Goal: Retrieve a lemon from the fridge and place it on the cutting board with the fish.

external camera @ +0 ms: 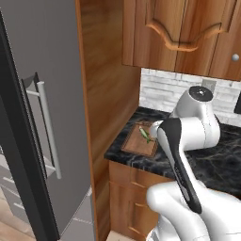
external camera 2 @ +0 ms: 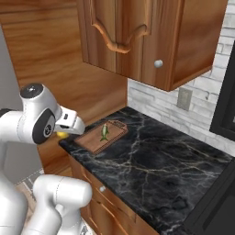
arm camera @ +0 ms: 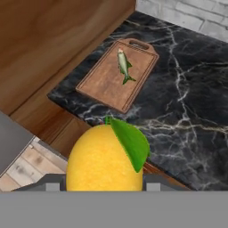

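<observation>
A bright yellow lemon (arm camera: 102, 160) with a green leaf sits between the fingers of my gripper (arm camera: 102, 183), which is shut on it. It hangs over the counter's front edge, short of the cutting board (arm camera: 107, 80). The reddish-brown board lies on the black marbled counter (arm camera: 187, 102), and the small greenish fish (arm camera: 124, 66) lies on its far part. In the right base view the hand (external camera 2: 69, 123) hovers left of the board (external camera 2: 92, 140) and fish (external camera 2: 104, 132), with the lemon (external camera 2: 61, 135) peeking out beneath. The grey fridge (external camera: 42, 117) stands at the left, its door open.
A tall wooden panel (external camera: 106, 94) separates the fridge from the counter. Wooden wall cabinets (external camera 2: 137, 36) hang above the counter. The counter (external camera 2: 151, 170) runs right toward a dark appliance (external camera 2: 225, 92). My own arm (external camera: 188, 127) blocks part of the board (external camera: 136, 143) in the left base view.
</observation>
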